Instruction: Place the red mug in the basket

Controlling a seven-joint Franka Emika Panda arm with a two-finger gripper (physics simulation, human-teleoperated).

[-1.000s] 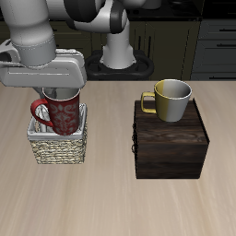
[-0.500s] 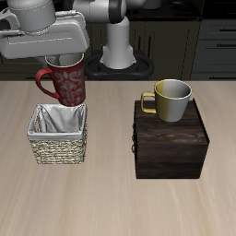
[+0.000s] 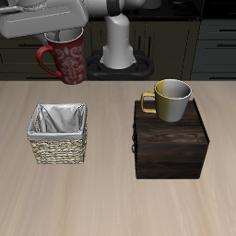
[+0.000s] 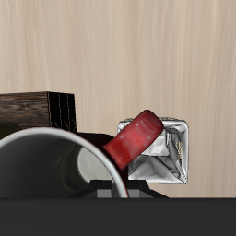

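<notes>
basket (image 3: 57,135) open-topped (cloth-lined), wooden box (image 3: 170,148) apart

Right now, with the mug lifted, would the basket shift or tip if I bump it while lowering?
Probably it would slide: the basket looks like light wicker with nothing in it but its cloth lining. It seems unlikely to tip, being low and square. The red mug hangs well above it.

We see a pale wooden table (image 3: 111,203) with a light grain filling the near view. Behind its back edge stand dark cabinets (image 3: 184,46) and, at one side, grey drawers (image 3: 219,41) with bar handles. The light is even and soft.
</notes>
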